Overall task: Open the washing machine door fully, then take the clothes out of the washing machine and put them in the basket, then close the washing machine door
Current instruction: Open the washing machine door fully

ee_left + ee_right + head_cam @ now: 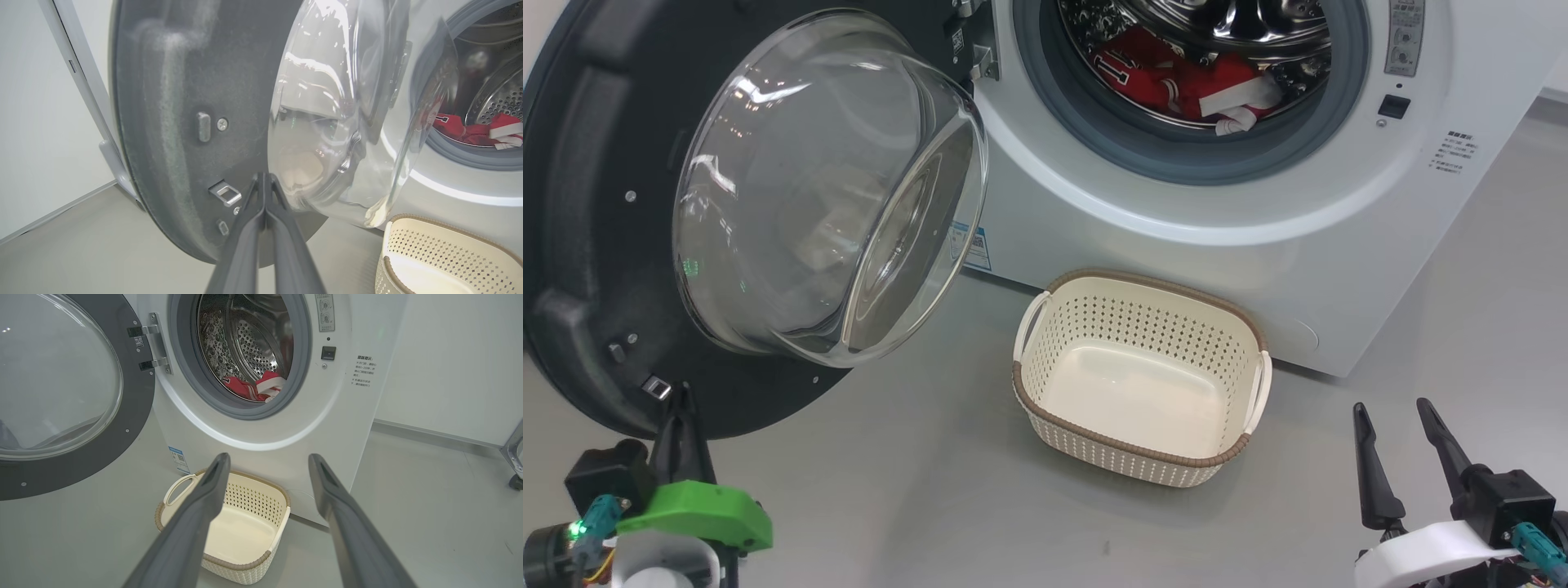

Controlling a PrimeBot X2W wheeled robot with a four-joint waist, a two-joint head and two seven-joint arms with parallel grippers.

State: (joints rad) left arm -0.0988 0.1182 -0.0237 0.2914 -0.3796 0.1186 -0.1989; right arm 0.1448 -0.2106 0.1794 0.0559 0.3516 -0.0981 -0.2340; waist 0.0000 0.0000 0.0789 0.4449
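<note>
1. The clothes (1176, 82), red and white, lie in the drum of the washing machine (1176, 245); their lettering is unreadable.
2. The washing machine door (596, 204) hangs open, left.
3. The basket (1143, 327) sits on the floor below.
4. The left pincer (682, 425) is clenched and empty at the door's rim; the right pincer (1390, 407) is released.
5. The blue label (976, 245) has print too small to read.

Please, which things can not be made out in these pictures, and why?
The clothes: head view, partly hidden by the drum; number of pieces unclear.
Printed panel on the washing machine: too small to read, head view.
Left gripper: left wrist view cannot settle whether its tips touch the washing machine door.
The basket: cut off by the left wrist view's corner.
</note>
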